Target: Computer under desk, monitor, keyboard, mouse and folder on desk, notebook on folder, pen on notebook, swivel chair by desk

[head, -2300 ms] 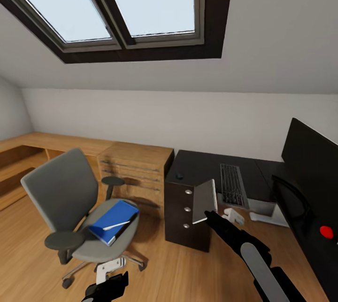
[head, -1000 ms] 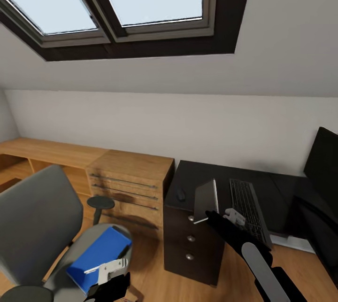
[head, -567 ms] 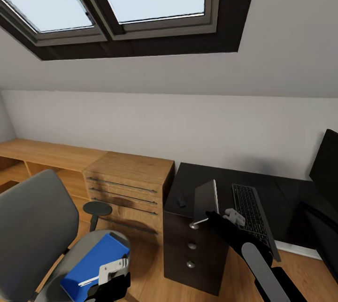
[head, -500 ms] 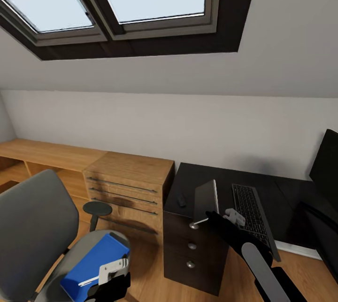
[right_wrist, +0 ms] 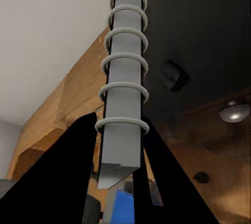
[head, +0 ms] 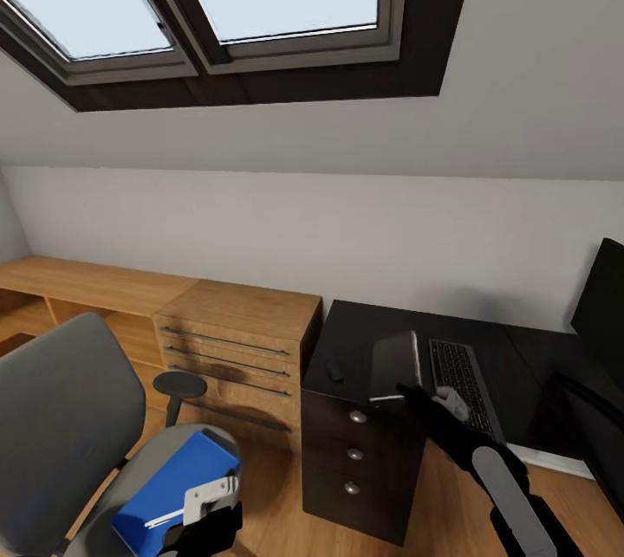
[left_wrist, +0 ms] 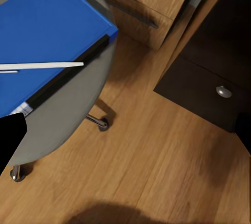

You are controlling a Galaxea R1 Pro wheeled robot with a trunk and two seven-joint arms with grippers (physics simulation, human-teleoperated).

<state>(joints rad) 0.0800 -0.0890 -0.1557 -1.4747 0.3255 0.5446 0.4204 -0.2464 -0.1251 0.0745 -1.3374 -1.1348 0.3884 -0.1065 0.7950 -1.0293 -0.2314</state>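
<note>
- Two claws are mine, and I list what I see from left to right.
- At far left stands the swivel chair [head: 69, 418], its grey back turned partly toward me.
- On its seat lies the folder [head: 169, 488], bright blue with a dark spine, and the pen [left_wrist: 42, 66] lies flat across its cover.
- My left claw [head: 208, 496] hangs low just in front of the folder; I cannot tell how far its fingers stand apart.
- Behind the chair sits a light-wood chest [head: 238, 340] with long bar handles, hard against the dark bench [head: 364, 327].
- On the bench's near left part rests a small dark mouse [head: 334, 372], above the drawer pedestal [head: 360, 453] with its round silver knobs.
- My right claw [head: 433, 397] holds the notebook [head: 397, 365] by its lower end, grey cover tilted up on edge over the bench between the mouse and the keyboard [head: 459, 384]; from the right wrist its spiral binding runs between my two fingers [right_wrist: 68, 177].
- The keyboard lies flat on the bench just right of the notebook.
- At far right the black monitor [head: 602, 306] shows at the edge.
</note>
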